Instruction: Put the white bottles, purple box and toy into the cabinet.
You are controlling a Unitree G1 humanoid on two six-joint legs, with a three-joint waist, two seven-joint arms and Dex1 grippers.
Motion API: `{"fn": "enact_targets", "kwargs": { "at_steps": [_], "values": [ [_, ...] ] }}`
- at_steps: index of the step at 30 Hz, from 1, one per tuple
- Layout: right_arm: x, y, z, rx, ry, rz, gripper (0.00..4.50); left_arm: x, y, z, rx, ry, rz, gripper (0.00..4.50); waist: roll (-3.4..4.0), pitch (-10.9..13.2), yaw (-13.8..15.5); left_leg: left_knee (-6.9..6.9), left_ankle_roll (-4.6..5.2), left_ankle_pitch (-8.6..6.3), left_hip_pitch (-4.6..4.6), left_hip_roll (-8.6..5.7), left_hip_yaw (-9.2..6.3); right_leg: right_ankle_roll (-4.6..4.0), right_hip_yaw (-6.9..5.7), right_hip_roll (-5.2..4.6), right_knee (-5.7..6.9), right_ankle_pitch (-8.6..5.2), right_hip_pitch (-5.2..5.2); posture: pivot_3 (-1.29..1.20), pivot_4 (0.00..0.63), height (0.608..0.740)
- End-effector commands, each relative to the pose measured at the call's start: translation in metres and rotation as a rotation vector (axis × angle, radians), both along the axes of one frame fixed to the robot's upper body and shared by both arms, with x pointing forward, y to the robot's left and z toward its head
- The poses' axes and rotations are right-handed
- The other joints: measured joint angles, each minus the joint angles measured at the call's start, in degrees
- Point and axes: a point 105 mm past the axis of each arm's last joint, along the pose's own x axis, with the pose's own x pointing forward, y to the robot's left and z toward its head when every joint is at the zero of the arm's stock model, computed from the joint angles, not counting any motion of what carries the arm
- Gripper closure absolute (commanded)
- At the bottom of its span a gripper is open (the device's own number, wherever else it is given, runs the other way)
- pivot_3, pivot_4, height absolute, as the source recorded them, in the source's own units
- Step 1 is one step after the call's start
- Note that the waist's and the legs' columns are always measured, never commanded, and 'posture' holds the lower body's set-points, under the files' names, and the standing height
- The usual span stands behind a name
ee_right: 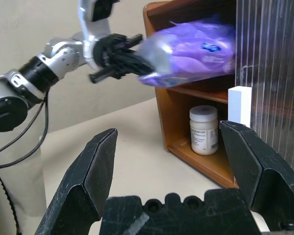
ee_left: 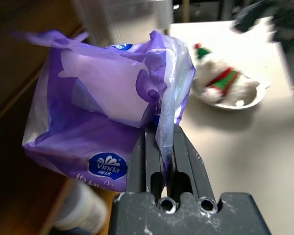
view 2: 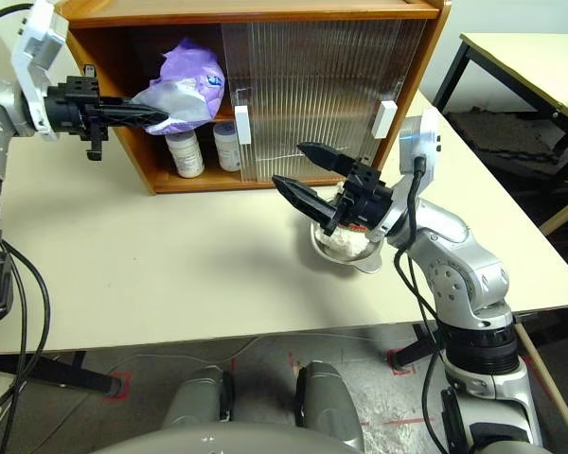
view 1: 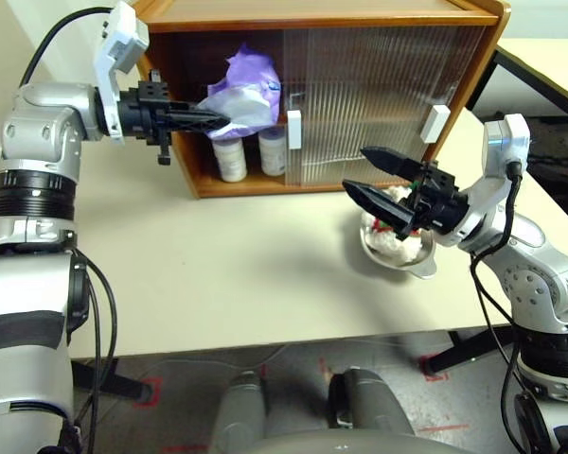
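My left gripper point(view 1: 225, 120) is shut on an edge of the purple box point(view 1: 246, 90), a soft lilac tissue pack, which hangs in the air at the open left side of the cabinet point(view 1: 355, 24), level with its inner shelf. Two white bottles point(view 1: 231, 159) point(view 1: 273, 150) stand on the cabinet's bottom board below it. The toy point(ee_left: 220, 83), white plush with a red-and-green scarf, lies in a steel bowl point(view 1: 421, 263) on the table. My right gripper point(view 1: 367, 175) stands open in front of the bowl, empty, near the ribbed sliding door point(view 1: 379, 90).
The sliding doors cover the cabinet's right part; white handles point(view 1: 293, 130) point(view 1: 435, 123) stick out from them. Another table point(view 2: 540, 66) stands at the far right beyond a gap. The cream tabletop point(view 1: 237, 274) stretches out in front of the cabinet.
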Motion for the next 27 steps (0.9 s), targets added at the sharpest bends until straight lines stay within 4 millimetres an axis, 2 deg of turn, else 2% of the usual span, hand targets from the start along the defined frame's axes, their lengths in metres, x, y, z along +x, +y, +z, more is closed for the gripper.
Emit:
{"fn": "enact_targets", "kwargs": {
  "at_steps": [1, 12, 23, 27],
  "values": [
    [-0.003, -0.003, 0.003, -0.001, -0.019, -0.016, 0.0, 0.009, 0.001, -0.004, 0.049, -0.032, 0.03, 4.44, -0.01, 0.0, -0.09, 0.0, 0.0, 0.0, 0.0, 0.0, 0.0, 0.0, 0.0, 0.0, 0.0, 0.0, 0.0, -0.07, 0.0, 0.74],
    [-0.006, -0.004, 0.004, 0.003, -0.015, -0.034, 0.0, 0.031, -0.006, -0.015, 0.106, -0.116, 0.082, 4.44, -0.05, -0.02, -0.09, 0.04, 0.01, 0.01, -0.02, 0.0, 0.01, 0.03, -0.01, -0.01, 0.0, 0.02, 0.0, -0.1, 0.0, 0.74],
    [-0.01, -0.007, 0.003, 0.008, -0.001, -0.064, 0.0, 0.051, -0.003, -0.022, 0.191, -0.209, 0.203, 4.44, -0.08, -0.04, -0.98, 0.05, 0.0, 0.0, -0.02, 0.0, 0.01, 0.05, 0.0, -0.01, 0.03, 0.03, 0.0, -0.13, 0.0, 0.74],
    [-0.01, -0.009, 0.003, 0.007, -0.001, -0.075, 0.0, 0.055, 0.001, -0.028, 0.22, -0.211, 0.242, 3.29, -0.12, -0.06, -1.6, 0.05, 0.0, 0.0, -0.02, 0.0, 0.02, 0.06, 0.0, -0.03, 0.03, 0.03, 0.01, -0.14, 0.0, 0.74]
  ]
}}
